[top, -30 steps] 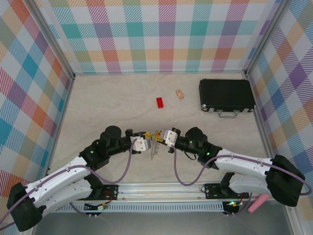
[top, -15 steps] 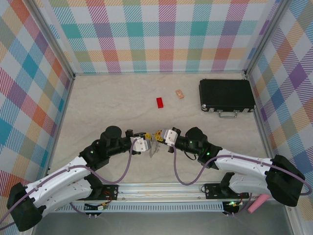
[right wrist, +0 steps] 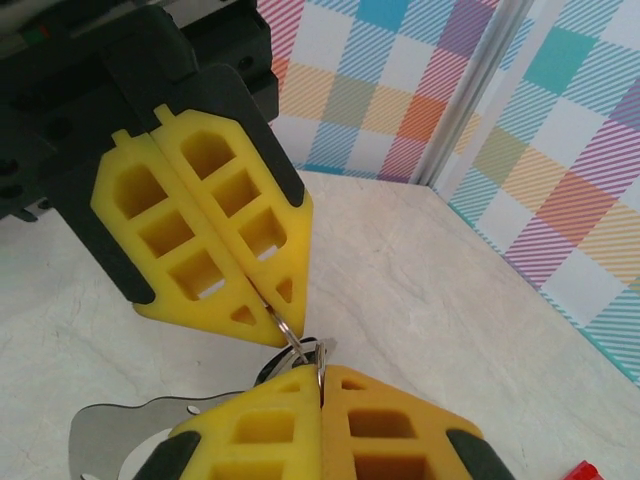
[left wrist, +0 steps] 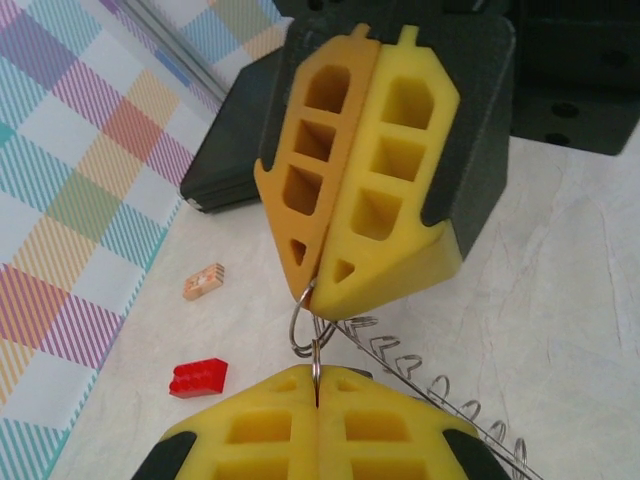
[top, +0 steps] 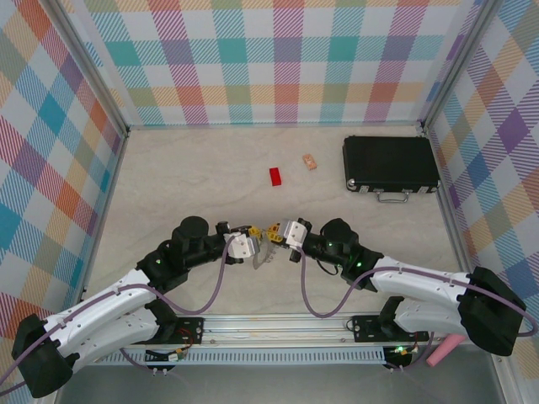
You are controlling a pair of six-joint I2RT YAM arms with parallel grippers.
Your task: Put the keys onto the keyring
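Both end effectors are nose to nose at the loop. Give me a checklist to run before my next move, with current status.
1. Grip: left end effector shut on the small wire loop: ok.
2. Grip: right end effector shut on another ring: ok.
3. Threading: key on the loop: cannot tell, the tips hide it.
4. Slack: grey keyring hangs below the tips: ok.
5. Clearance: red block, tan block and black case lie well apart from the tips: ok.
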